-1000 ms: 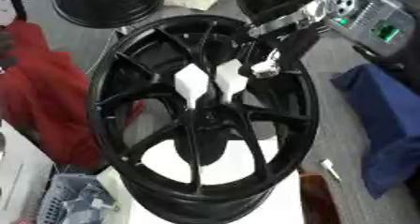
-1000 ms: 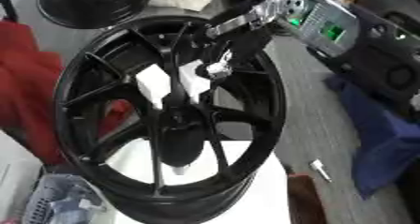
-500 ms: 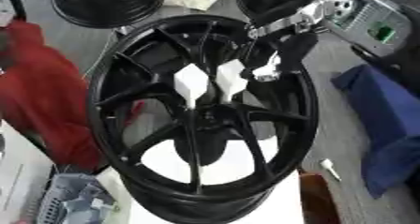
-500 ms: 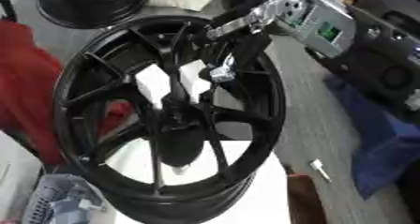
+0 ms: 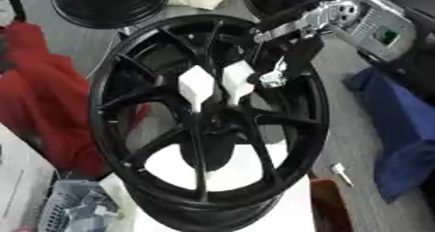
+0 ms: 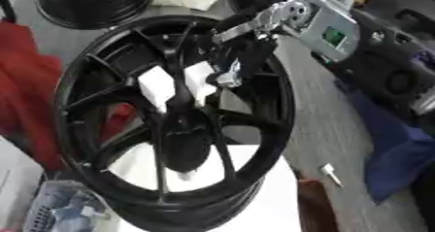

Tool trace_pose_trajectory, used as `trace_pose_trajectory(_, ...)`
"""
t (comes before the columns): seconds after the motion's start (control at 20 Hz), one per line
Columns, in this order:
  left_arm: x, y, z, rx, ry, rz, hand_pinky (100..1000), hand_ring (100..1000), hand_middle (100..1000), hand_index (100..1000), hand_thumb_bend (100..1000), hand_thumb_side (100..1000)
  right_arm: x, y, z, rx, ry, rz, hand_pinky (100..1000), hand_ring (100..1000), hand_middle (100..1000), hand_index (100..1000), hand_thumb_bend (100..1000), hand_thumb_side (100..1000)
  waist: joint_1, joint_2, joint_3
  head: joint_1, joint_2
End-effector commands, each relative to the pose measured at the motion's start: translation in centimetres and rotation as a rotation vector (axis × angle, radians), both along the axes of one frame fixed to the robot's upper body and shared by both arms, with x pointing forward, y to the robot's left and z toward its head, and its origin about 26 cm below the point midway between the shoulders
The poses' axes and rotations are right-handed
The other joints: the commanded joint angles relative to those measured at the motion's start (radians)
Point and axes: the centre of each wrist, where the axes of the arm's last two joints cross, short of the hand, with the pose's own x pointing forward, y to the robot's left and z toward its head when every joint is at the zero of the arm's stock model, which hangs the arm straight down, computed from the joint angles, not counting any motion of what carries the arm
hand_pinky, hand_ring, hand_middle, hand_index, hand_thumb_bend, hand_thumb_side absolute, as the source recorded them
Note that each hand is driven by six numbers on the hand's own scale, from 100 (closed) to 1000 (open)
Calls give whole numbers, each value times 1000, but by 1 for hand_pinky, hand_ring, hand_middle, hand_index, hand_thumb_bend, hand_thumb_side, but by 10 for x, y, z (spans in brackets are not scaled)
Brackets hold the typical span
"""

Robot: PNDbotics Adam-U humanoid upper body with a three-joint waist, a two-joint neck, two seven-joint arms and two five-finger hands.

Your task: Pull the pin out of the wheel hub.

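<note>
Right hand (image 5: pixel 285 66) reaches in from the upper right, down among the spokes of the black wheel (image 5: pixel 208 124), just right of its centre. Whether its fingers are spread or pinching, I cannot tell, as dark fingers blend into dark spokes. Two white pieces (image 5: pixel 197 86) stand just above the wheel's centre; the hand is right beside the nearer one. The pin, likely one of these, looks not yet pulled out. The left hand is absent from both views.

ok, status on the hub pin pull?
Right hand reaching in through the spokes near the hub, fingers not readable. Left hand not in view. Black wheel standing on the white table; pin not made out. Two white patches between spokes.
</note>
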Motion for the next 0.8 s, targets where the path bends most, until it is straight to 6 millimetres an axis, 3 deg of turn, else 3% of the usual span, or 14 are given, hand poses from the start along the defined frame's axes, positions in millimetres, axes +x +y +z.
trace_pose_trajectory(0.05,0,2,8,-3,-26,0,822,826,722,839,358,724,2,-4,11,-31,-43,30,902,855,865,916,100,566,6,-11,2,-6,5)
trace_pose_trajectory(0.35,0,2,7,-7,-21,0,823,827,722,839,355,727,5,-4,8,-27,-56,27,894,837,844,901,100,528,9,-8,4,-9,5)
trace_pose_trajectory(0.55,0,1,7,-7,-18,-4,823,827,722,839,353,729,6,-3,8,8,-62,29,883,807,783,856,100,505,10,-6,5,-10,5)
trace_pose_trajectory(0.8,0,1,6,-8,-13,-5,824,827,723,839,351,731,5,-4,13,100,-78,25,868,752,641,707,100,472,11,-5,4,-10,5)
